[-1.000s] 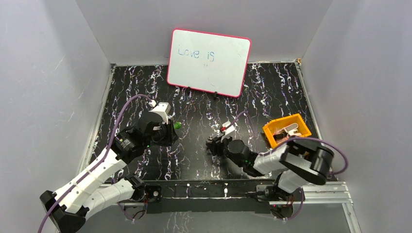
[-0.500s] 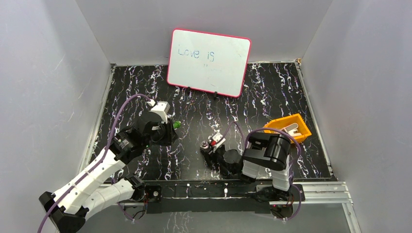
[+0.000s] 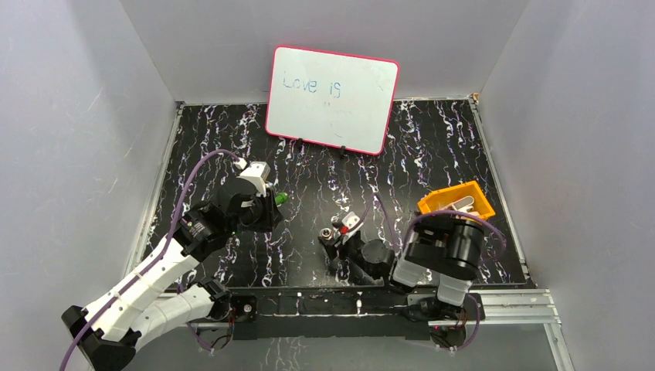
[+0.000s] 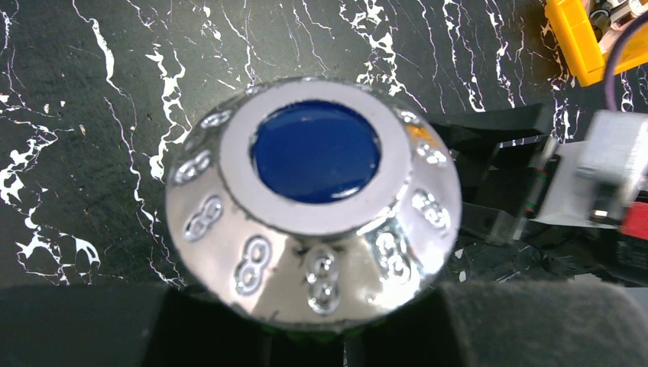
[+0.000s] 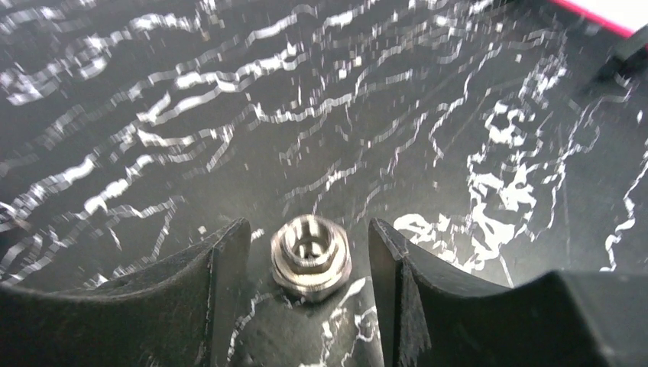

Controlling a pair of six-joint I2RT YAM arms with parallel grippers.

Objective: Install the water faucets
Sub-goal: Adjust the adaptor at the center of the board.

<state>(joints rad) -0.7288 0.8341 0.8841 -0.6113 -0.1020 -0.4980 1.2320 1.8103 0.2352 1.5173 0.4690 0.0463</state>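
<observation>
The right end effector (image 5: 308, 229), widely parted around the silver hexagonal threaded fitting (image 5: 310, 256) on the tabletop (image 5: 458, 115), has swung left toward the left end effector (image 4: 321, 329) clamping the small green plastic tap (image 3: 283, 199); joining nears.

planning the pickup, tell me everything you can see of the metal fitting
The fitting is a small silver metal piece: hex collar, ridged neck, open bore facing up. It seems to stand upright on the black marbled table, between the fingers of the right gripper, with a gap on each side, touching neither.
</observation>
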